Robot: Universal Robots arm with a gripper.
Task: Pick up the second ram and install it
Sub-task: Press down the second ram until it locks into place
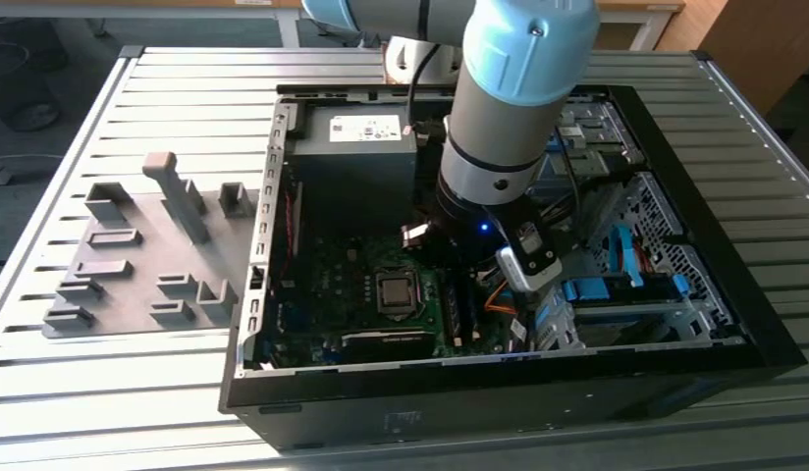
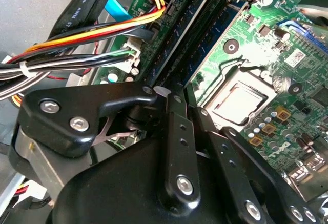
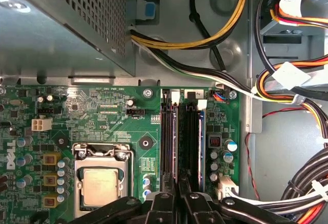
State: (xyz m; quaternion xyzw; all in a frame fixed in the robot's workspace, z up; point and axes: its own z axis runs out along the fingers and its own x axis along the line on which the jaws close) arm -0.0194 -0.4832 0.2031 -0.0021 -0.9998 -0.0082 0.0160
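The black open computer case (image 1: pixel 510 392) lies on the grey slatted metal counter (image 1: pixel 142 88). The pale blue and grey robot arm (image 1: pixel 510 118) reaches down into it. The grey metal power supply box (image 1: pixel 352 147) carries a white label with small print on its top. On the green motherboard (image 3: pixel 102 111) there is white printed lettering, and white tags hang on the bundle of yellow, red and black cables (image 3: pixel 287 90).

The second ram (image 3: pixel 174 137) (image 2: pixel 215 34), a long thin blue-green circuit-board stick with dark chips, stands on its edge in the black memory slots. It is between the square silver processor (image 3: pixel 100 185) (image 2: pixel 241 96) and a similar stick (image 3: pixel 201 137), which is just beside it. The black end effector (image 3: pixel 177 206) (image 2: pixel 189 106) is right at the near end of these two sticks, in line with them. Its black linkage bars are drawn close together. I cannot tell whether it clamps the stick or only stands over it.

Room here is tight. The power supply wall stands near one end of the slots, the cable bundle runs along the side away from the processor, and the bright blue plastic drive-bay clips (image 1: pixel 601 289) are beyond the arm toward the exterior view's right. Outside the case, at the exterior view's left, the grey plastic fixture blocks (image 1: pixel 142 255) stand on the counter, well apart from the arm.
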